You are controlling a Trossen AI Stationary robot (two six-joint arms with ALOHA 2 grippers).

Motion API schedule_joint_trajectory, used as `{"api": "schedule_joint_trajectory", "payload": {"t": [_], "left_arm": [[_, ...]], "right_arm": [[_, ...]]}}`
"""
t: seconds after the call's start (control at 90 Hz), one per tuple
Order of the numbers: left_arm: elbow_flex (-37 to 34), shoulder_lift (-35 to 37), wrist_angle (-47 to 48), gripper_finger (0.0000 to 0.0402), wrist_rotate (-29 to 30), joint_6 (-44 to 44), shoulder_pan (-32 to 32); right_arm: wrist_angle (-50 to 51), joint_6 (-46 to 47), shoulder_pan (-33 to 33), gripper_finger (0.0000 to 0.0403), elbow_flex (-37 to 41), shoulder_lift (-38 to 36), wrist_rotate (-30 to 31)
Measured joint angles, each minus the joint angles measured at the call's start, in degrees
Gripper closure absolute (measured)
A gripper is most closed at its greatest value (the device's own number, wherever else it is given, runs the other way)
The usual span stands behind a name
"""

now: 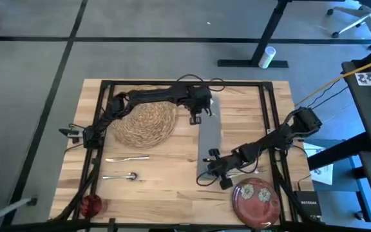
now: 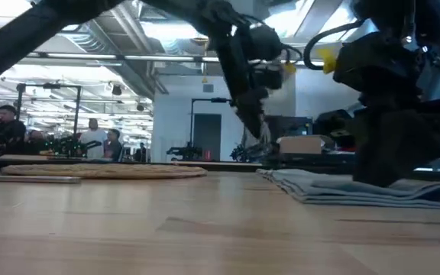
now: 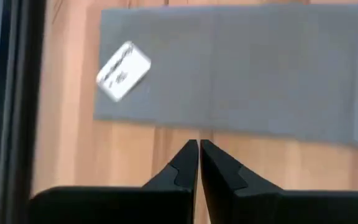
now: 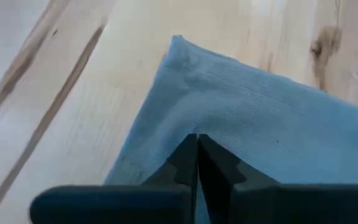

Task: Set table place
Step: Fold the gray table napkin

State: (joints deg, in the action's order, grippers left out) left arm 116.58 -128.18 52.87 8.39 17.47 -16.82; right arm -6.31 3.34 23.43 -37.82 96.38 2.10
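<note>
Over the gray napkin, both pairs of jaws are pressed together. The right gripper has its closed tips down on the napkin's near corner, and whether any cloth is caught between them I cannot tell. The left gripper hangs closed and empty above bare wood just beside the napkin's far end, near a small white tag.

Judging by the layout, the place is barely begun. The woven mat lies to the left of the napkin with nothing on it. The knife and spoon lie loose on the table in front of the mat. The red cup sits at the front left corner, well apart from the napkin, and the dark red plate sits just to the napkin's front right. All of these have yet to be gathered around the mat.
</note>
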Motion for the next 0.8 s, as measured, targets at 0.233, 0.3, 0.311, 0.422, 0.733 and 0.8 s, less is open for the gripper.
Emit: {"api": "schedule_joint_trajectory", "payload": {"t": [0.233, 0.3, 0.311, 0.422, 0.733, 0.8], "left_arm": [[0.0, 9.0, 6.6, 0.0402, 0.0, -1.2, 0.1], [0.0, 12.1, 7.9, 0.0402, 0.0, -1.9, 0.3], [0.0, 12.6, 8.0, 0.0402, 0.0, -2.0, 0.3], [0.0, 18.0, 8.7, 0.0402, 0.0, -3.2, 1.1], [0.1, 30.4, 8.1, 0.0402, -0.3, -4.1, 6.6], [0.1, 32.0, 7.8, 0.0402, -0.3, -4.3, 8.4]], "right_arm": [[0.6, -3.3, -0.2, 0.0403, -1.8, 0.1, 0.4], [0.6, -4.3, -0.2, 0.0403, -2.5, 0.1, 0.4], [0.6, -4.6, -0.2, 0.0403, -2.7, 0.1, 0.4], [3.5, -6.8, -0.2, 0.0403, -5.0, 0.0, 0.4], [26.0, -16.6, 0.5, 0.0403, -15.2, 0.0, 6.4], [31.1, -18.6, 1.5, 0.0403, -17.5, -0.2, 8.8]]}}
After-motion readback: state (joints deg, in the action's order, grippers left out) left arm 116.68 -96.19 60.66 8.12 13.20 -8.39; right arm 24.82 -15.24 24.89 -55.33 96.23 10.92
